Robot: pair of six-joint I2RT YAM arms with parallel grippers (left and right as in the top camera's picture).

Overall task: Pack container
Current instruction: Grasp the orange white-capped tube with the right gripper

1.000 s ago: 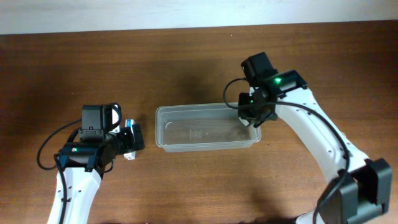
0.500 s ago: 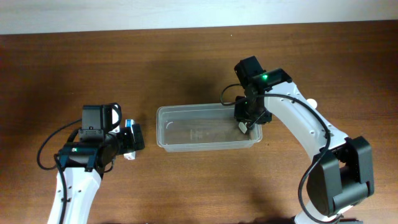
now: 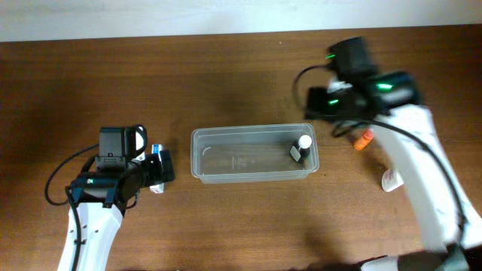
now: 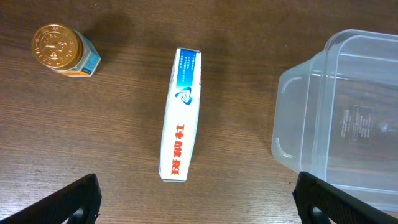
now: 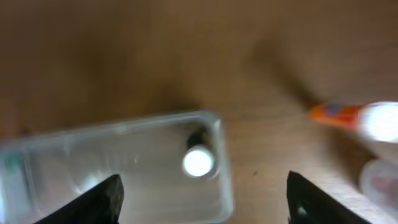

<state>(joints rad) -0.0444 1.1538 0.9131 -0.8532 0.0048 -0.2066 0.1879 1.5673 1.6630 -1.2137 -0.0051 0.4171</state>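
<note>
The clear plastic container [image 3: 248, 132] lies at the table's middle. A small dark bottle with a white cap [image 3: 301, 147] stands inside its right end and also shows in the right wrist view [image 5: 198, 161]. My right gripper [image 3: 315, 102] hovers blurred above and behind the container's right end, open, with nothing between its fingers [image 5: 202, 202]. My left gripper [image 4: 199, 202] is wide open above a blue-and-white toothpaste box [image 4: 182, 115] lying just left of the container [image 4: 292, 124]. In the overhead view that box [image 3: 157, 170] peeks out under the left gripper.
A gold-lidded jar [image 4: 59, 48] stands beyond the box. An orange tube [image 3: 364, 140] with a white cap and a white item [image 3: 392, 179] lie right of the container. The tube appears blurred in the right wrist view [image 5: 339, 113].
My right gripper has opened, leaving the small bottle standing in the container, and has risen and drawn back to the right. The left arm has not moved.
</note>
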